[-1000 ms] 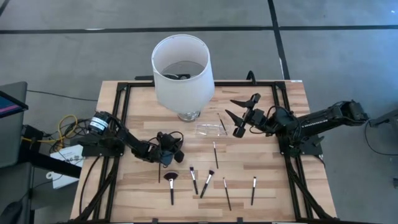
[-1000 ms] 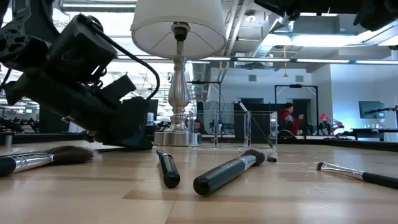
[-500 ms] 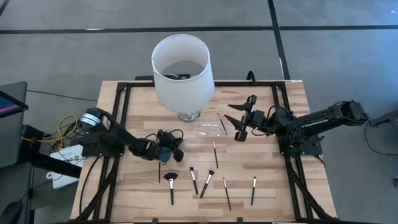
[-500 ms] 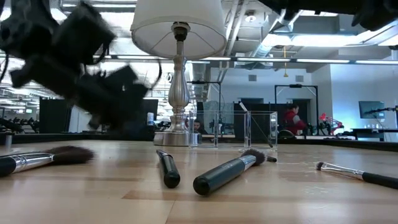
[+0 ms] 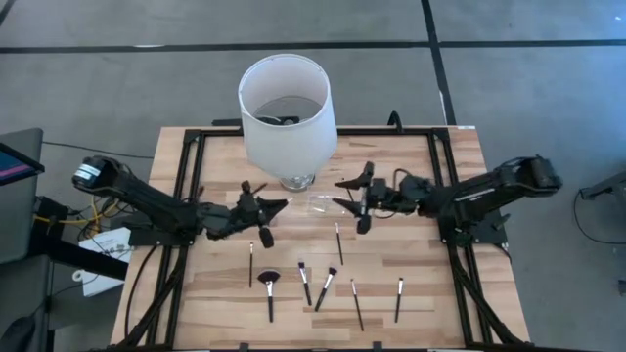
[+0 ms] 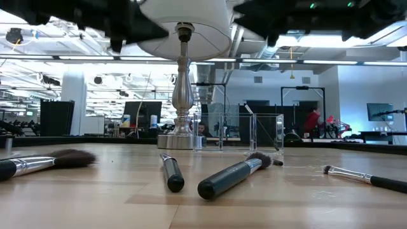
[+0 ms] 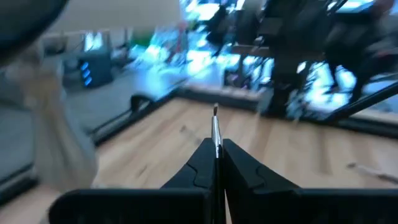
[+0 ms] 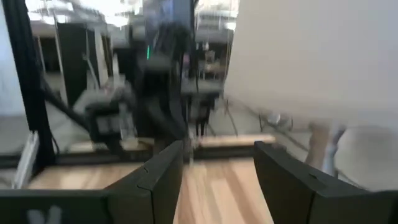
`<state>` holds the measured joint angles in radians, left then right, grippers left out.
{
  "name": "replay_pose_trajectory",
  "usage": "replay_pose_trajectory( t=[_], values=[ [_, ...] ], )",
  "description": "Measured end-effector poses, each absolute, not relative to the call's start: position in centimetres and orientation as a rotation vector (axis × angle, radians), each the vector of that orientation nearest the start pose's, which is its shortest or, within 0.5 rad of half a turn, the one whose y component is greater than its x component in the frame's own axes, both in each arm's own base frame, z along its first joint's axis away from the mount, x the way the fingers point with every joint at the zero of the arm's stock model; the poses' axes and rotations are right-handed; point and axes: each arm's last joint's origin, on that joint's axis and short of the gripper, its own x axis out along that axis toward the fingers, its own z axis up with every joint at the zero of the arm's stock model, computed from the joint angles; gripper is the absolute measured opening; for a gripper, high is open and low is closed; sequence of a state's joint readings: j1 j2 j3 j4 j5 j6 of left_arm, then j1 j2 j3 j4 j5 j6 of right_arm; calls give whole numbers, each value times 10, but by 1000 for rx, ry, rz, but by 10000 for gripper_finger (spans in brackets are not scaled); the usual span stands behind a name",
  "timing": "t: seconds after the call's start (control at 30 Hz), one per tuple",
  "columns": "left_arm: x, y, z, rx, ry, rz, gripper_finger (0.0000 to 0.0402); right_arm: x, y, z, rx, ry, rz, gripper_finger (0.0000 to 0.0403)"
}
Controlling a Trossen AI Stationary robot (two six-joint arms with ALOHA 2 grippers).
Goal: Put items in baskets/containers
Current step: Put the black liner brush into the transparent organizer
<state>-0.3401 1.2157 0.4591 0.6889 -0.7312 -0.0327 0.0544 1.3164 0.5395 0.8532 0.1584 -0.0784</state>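
Several thin black makeup brushes (image 5: 326, 286) lie flat on the near half of the table, among them a fan-headed one (image 5: 269, 291). In the low view four of them (image 6: 232, 176) lie close by. The clear tray (image 5: 328, 204) stands near the lamp base, and one brush (image 6: 257, 121) leans inside it. My left gripper (image 5: 279, 204) hangs above the table left of the tray, shut on a thin brush (image 7: 215, 127). My right gripper (image 5: 338, 194) is open, just right of the tray, facing the left one. My left gripper pinches a thin brush between its two fingers (image 7: 202, 165). The brush lies along the fingers, and its slim end (image 7: 215, 124) sticks out past the fingertips. The fingers come roughly level from the table's left. The brush is lifted clear of the table.
A lamp with a tall white shade (image 5: 287, 103) and a silvery base (image 6: 181, 137) stands at the far middle, close behind the tray. A black frame (image 5: 196, 147) borders the table's sides. Bare wood lies at the near left (image 5: 196, 303) and right (image 5: 440, 293).
My left gripper has risen from the table beside the fan brush and swung toward the far right, toward the tray, and now points level at it. My right gripper has moved left toward the tray and stayed open. The brushes on the table have not moved.
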Motion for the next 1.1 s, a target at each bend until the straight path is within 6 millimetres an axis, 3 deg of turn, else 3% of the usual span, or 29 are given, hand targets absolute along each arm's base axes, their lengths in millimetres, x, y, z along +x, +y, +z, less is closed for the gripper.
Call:
replay_pose_trajectory(
  t=[0.2,0.4,0.57,0.83,1.1],
  values=[
    [224,-64,239,38,-50,204,12,304,12,208,-2,-45,-87,187],
    [228,-64,236,48,-45,176,12,343,24,201,72,-192,114,187],
    [229,-65,234,51,-39,171,12,365,32,197,74,-207,144,187],
    [229,-65,234,49,-41,160,12,380,33,206,109,-261,147,179],
    [229,-65,234,43,-43,156,12,379,34,207,86,-265,144,123]
  ],
)
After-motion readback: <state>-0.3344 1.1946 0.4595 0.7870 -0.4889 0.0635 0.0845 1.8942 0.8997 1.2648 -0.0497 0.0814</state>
